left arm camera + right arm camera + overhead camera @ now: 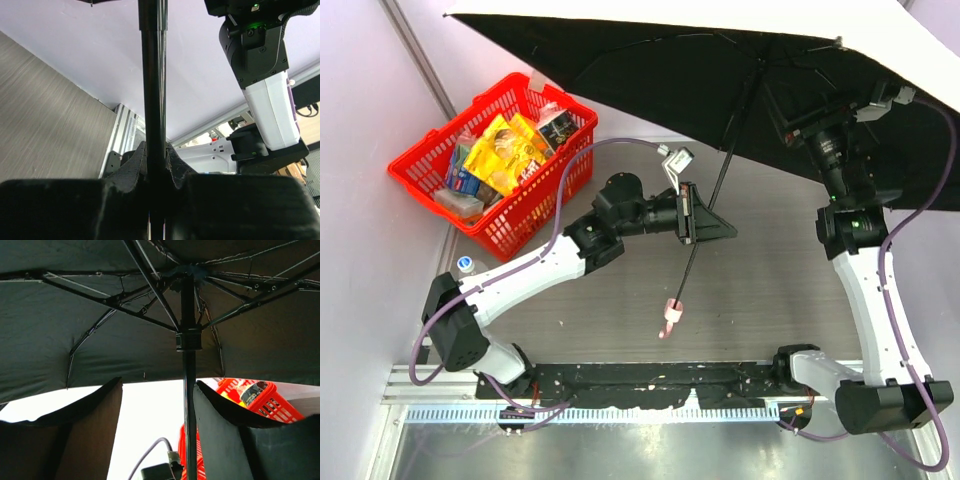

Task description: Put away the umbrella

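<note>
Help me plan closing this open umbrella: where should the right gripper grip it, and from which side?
Probably the umbrella's runner collar, the thick block on the thin shaft where struts meet. Come from the handle side, with the right gripper straddling the shaft; the left gripper clamps it lower.

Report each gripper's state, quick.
Left gripper: closed on the shaft of the umbrella.
Right gripper: open, fingers either side of the shaft under the canopy, not clamped.
</note>
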Controlling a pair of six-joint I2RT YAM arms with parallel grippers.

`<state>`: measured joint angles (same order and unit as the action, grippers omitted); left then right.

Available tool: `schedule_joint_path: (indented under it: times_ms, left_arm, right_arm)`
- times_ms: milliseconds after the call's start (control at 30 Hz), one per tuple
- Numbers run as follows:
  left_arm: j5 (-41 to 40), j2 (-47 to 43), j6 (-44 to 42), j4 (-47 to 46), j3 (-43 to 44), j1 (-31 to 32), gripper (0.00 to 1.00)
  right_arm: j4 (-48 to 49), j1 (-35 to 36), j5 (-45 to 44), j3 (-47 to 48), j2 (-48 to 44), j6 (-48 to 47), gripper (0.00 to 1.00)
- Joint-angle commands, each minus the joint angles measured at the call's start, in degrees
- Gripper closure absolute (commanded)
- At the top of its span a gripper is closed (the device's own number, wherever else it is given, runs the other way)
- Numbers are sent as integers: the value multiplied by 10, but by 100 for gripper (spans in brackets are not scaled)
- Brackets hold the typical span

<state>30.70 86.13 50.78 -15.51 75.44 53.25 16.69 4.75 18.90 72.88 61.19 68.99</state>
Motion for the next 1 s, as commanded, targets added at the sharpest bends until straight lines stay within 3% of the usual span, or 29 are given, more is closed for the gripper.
schedule_joint_path:
  times_ms: [0,133,367,800,967]
  left_arm:
    - [-11,-24,-27,-39,18,3,100]
    - [-14,-29,-33,-34,19,3,100]
    - [-6,-23,-29,-37,23,13,100]
    - [14,2,-21,-40,48,36,100]
    - [17,11,-2,-54,45,39,100]
  right_arm:
    - [41,-4,-13,38,30,49,36]
    - [11,-4,-21,55,41,33,30]
    - [8,-4,-35,65,59,23,30]
    - [-5,-4,-48,87,106,18,43]
    - [82,-4,-39,56,114,56,45]
